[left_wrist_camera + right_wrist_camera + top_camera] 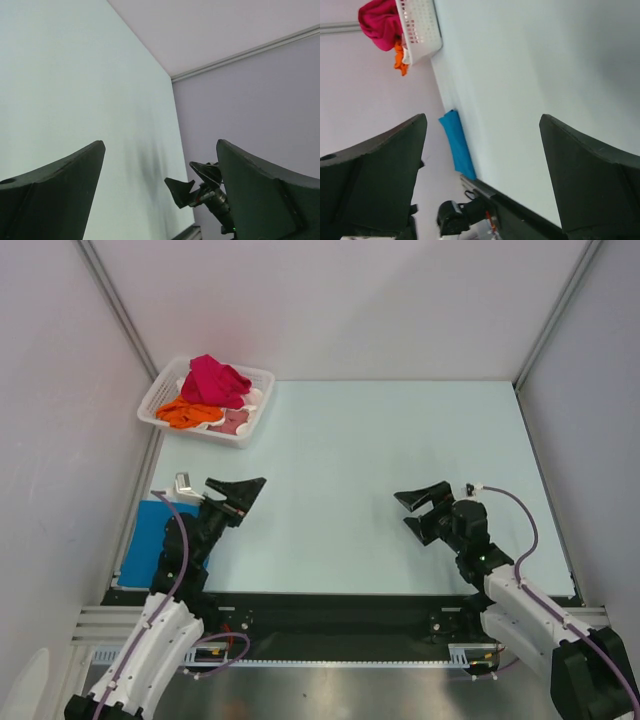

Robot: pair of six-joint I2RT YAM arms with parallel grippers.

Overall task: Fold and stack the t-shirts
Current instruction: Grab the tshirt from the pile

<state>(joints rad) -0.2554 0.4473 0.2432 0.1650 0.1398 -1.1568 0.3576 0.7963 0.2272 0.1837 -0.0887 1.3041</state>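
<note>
**Overhead view.** The left gripper (250, 498) and right gripper (402, 510) hover above the pale table (350, 440). Both claws are spread wide and hold nothing, with their tips turned toward the table's middle. The white lattice basket (152, 405) at 11 o'clock holds the crimson t-shirt (215, 380) on top, with the orange t-shirt (187, 414) and dusty-pink t-shirt (234, 421) lower (all crumpled). The blue t-shirt (145, 535) lies flat at 8 o'clock, beside the left arm.
</note>
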